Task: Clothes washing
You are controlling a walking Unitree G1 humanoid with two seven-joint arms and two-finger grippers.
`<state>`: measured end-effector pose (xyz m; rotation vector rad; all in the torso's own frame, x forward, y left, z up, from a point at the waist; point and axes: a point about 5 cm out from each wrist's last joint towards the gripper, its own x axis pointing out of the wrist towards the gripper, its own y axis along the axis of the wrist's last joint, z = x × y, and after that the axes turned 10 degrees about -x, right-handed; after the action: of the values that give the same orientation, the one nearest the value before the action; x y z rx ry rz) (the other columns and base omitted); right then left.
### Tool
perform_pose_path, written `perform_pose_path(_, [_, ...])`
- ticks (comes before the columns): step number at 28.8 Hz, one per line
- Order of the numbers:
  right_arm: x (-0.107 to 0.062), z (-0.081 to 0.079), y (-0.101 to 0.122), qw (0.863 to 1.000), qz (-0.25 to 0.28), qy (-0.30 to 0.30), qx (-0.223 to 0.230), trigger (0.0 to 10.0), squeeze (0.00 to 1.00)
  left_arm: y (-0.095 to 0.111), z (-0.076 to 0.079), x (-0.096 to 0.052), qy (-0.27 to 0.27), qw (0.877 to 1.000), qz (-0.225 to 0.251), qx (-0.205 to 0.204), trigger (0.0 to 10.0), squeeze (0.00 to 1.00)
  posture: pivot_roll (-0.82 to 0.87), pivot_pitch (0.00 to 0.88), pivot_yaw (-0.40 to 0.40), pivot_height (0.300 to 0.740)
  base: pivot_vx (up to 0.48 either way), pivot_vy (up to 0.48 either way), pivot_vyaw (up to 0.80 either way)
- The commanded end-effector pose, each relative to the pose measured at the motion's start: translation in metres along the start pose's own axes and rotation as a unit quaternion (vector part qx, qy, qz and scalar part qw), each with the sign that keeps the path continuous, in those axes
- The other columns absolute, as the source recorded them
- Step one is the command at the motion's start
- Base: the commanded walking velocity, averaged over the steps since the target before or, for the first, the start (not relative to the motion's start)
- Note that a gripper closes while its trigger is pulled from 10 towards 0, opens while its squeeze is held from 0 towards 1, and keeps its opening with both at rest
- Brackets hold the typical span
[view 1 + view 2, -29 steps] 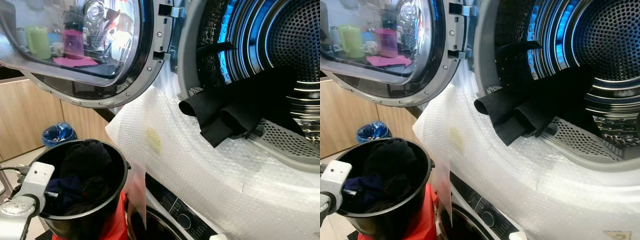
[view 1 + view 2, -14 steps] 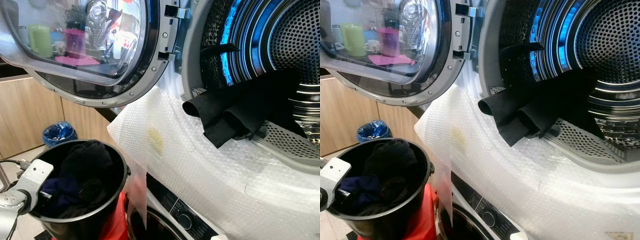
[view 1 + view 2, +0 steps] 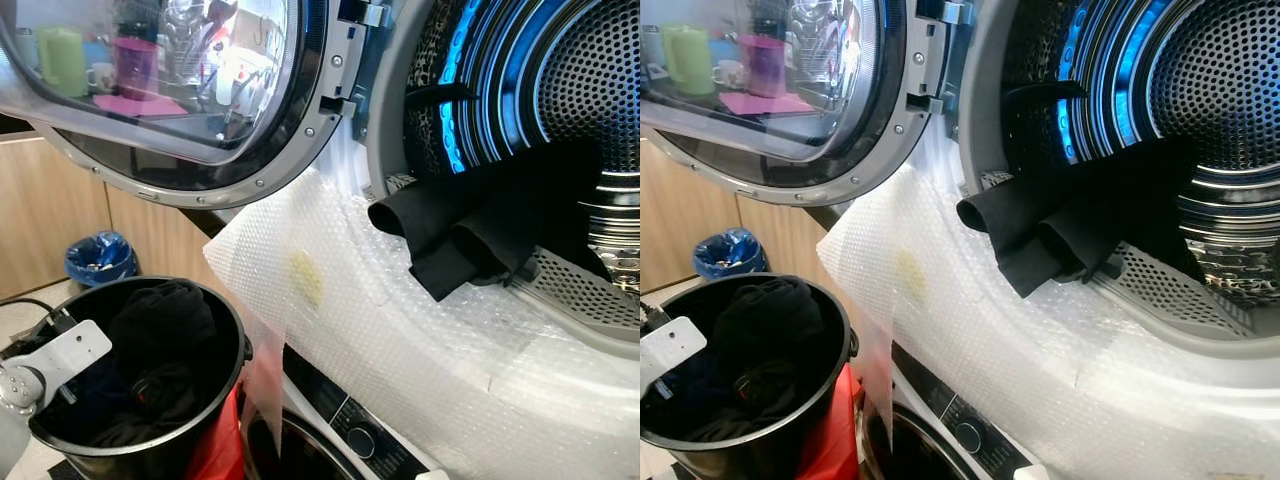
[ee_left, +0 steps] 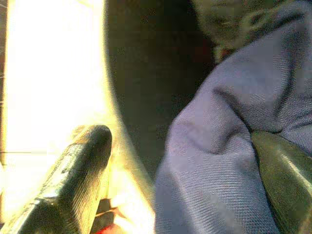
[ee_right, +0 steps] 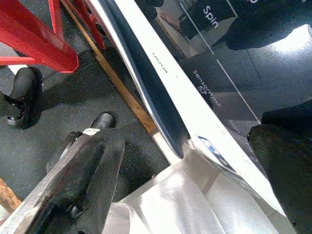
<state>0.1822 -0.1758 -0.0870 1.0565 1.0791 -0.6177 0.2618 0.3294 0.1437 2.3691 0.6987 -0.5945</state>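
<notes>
A black bucket (image 3: 236, 345) stands at the lower left, full of dark clothes (image 3: 160, 318). My left wrist (image 3: 62, 356) reaches in over the bucket's near-left rim. In the left wrist view the left gripper (image 4: 178, 137) is open, with its fingers (image 4: 85, 168) spread around a navy cloth (image 4: 219, 161) that rests against the other finger. A black garment (image 3: 455, 232) hangs out of the open washer drum (image 3: 590, 95) over its lip. The right gripper (image 5: 184, 137) is open and hangs low beside the lower machine's front.
The round glass door (image 3: 150, 90) stands open to the left above the bucket. Bubble wrap (image 3: 400, 335) covers the washer's front below the drum. A second machine's control panel (image 3: 362, 442) lies beneath. A red stand (image 3: 222, 450) holds the bucket. A blue-lined bin (image 3: 97, 258) sits by the wooden cabinets.
The camera has shifted slightly. My left wrist has tilted flatter and slid toward the bucket's left rim. The black garment in the drum has not moved.
</notes>
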Motion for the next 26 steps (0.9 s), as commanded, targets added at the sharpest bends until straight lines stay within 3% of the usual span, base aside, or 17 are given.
perform_pose_path(1, [-0.002,0.013,-0.004,1.000,-0.009,-0.020,-0.001,10.0,0.00,-0.001,0.001,0.001,-0.007,1.000,-0.012,0.021,10.0,0.00,0.22,0.039,-0.257,0.740,0.000,0.000,0.00])
perform_pose_path(6, [-0.003,0.014,-0.004,1.000,-0.010,-0.020,-0.005,10.0,0.00,-0.011,0.017,0.003,-0.047,0.998,-0.027,0.029,10.0,0.00,0.22,0.046,-0.262,0.740,0.000,0.000,0.00])
perform_pose_path(8, [-0.003,0.014,-0.004,1.000,-0.011,-0.020,-0.012,10.0,0.00,-0.010,0.027,0.004,-0.070,0.997,-0.017,0.004,10.0,0.00,0.22,0.050,-0.268,0.740,0.000,0.000,0.00])
perform_pose_path(14, [-0.003,0.017,-0.004,1.000,-0.012,-0.021,-0.020,10.0,0.00,-0.007,0.035,0.002,-0.087,0.996,-0.015,0.016,10.0,0.00,0.22,0.063,-0.280,0.740,0.000,0.000,0.00])
perform_pose_path(19, [-0.004,0.018,-0.004,0.999,-0.011,-0.022,-0.020,10.0,0.00,0.007,0.041,0.004,-0.118,0.991,0.029,-0.054,10.0,0.00,0.22,0.058,-0.280,0.740,0.000,0.000,0.00])
perform_pose_path(23, [-0.003,0.018,-0.003,1.000,-0.009,-0.022,-0.019,10.0,0.00,0.020,0.037,0.003,-0.120,0.991,0.054,-0.034,10.0,0.00,0.21,0.052,-0.277,0.740,0.000,0.000,0.00])
perform_pose_path(26, [-0.003,0.016,-0.003,1.000,-0.009,-0.019,-0.020,10.0,0.00,0.011,0.038,0.004,-0.134,0.990,0.017,0.028,10.0,0.00,0.21,0.048,-0.276,0.740,0.000,0.000,0.00])
